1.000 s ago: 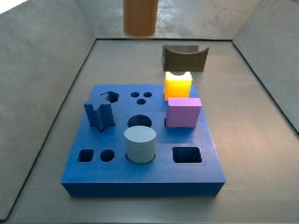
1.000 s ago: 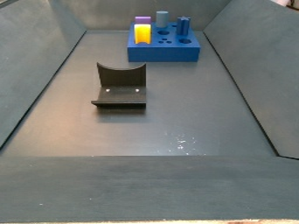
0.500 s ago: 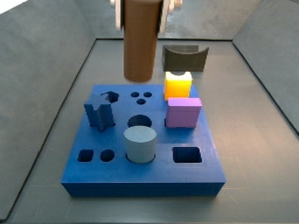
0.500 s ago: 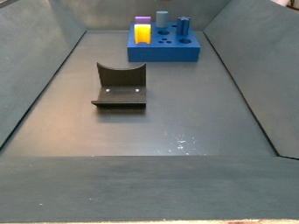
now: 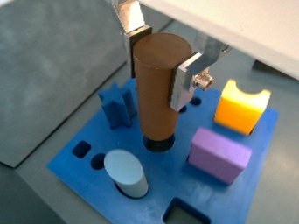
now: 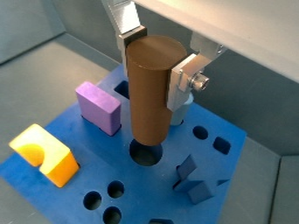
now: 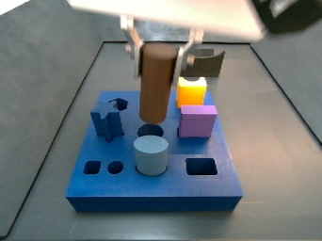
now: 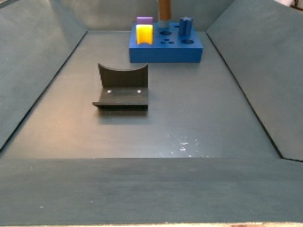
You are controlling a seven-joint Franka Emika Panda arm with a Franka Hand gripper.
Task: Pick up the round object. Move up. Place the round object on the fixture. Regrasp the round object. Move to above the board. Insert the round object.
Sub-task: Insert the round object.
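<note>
Fingers [image 5: 187, 83] of the gripper [image 6: 158, 63] are clamped on the upper part of the round object [image 5: 160, 92], one silver plate on each side, and the peg hangs upright between them, its long axis vertical and running straight down from the grip. In both wrist views its lower end hangs a little above a round hole [image 6: 145, 156] in the board [image 5: 82, 164]; it looks lined up but not yet entering. The coming push, by my reading, is straight down along that axis.

Counted on the board: one pale teal cylinder [image 5: 125, 172], one purple block [image 5: 219, 154], one yellow piece [image 5: 243, 108] with a notch in it, and one dark blue upright piece [image 7: 105, 121]. Several small holes stand open; one square hole [image 7: 201, 168] shows in a side view.

One fixture [image 8: 122, 86] stands on the floor [image 8: 166, 124], well apart from the board, with nothing on it.
</note>
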